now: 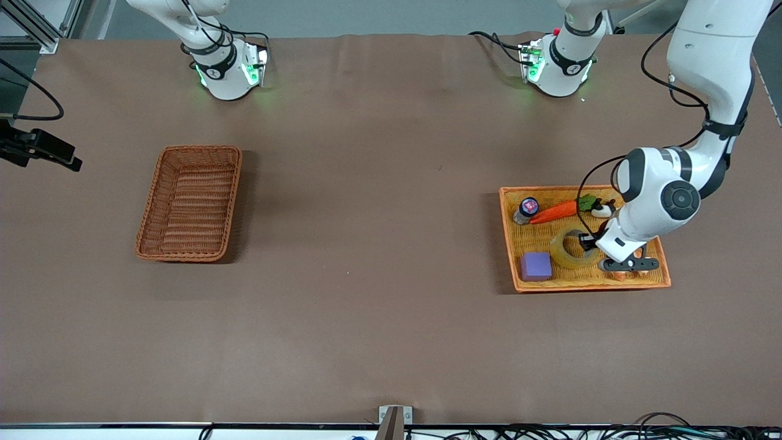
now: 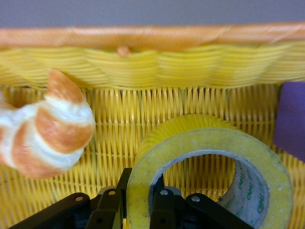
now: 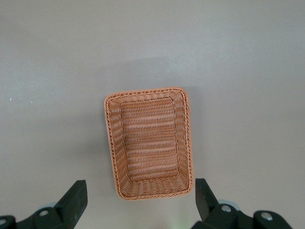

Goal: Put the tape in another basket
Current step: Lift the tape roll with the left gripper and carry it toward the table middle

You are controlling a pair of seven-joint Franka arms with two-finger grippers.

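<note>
Tape (image 1: 573,249) lay flat in the tray (image 1: 513,201) at the left arm's end of the table, beside a purple block (image 1: 536,266) and nearer the front camera than a carrot (image 1: 555,212) and a small bottle (image 1: 526,210). A croissant (image 2: 45,126) sat close by, near the tray's wall. The left gripper (image 2: 138,202) was down in the tray, its fingers (image 2: 108,207) pinched shut across the roll's wall, one finger outside the ring and the other inside the hole.

The basket (image 1: 190,201) stood well apart, toward the right arm's end of the table, with nothing in it. The right gripper (image 3: 140,202) waited high over that basket, jaws spread wide and holding nothing.

The grip looked taken, so the lift seemed the step in hand. It would probably go best straight up, slowly at first, until the roll cleared the tray's rim and neither the croissant nor the block got dragged along. A ring held by one side may swing or tip, so a level wrist and a steady carry across the table would help. The grip sat near the roll's edge; if the roll sagged, setting it down and regripping deeper would likely be safer.
</note>
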